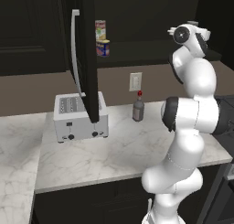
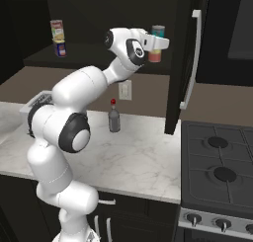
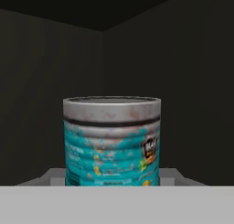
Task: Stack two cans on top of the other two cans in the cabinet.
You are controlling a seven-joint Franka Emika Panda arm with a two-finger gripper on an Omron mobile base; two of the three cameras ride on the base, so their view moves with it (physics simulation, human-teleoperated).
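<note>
The teal-blue tin (image 3: pixel 112 143) had a dull silvery rim, rust-brown flecks, a ribbed band below the lip and a small dark badge on its label. The two-finger gripper (image 2: pixel 157 44) was clenched on it, holding it upright inside the near-black wall cabinet (image 2: pixel 183 63) — directly above the red-orange tin (image 2: pixel 155 56). Whether the two touched could not be told. Far along the dark shelf, the red, white and yellow tin (image 1: pixel 100 29) sat stacked on the blue tin with a yellow top (image 1: pixel 103 48).
</note>
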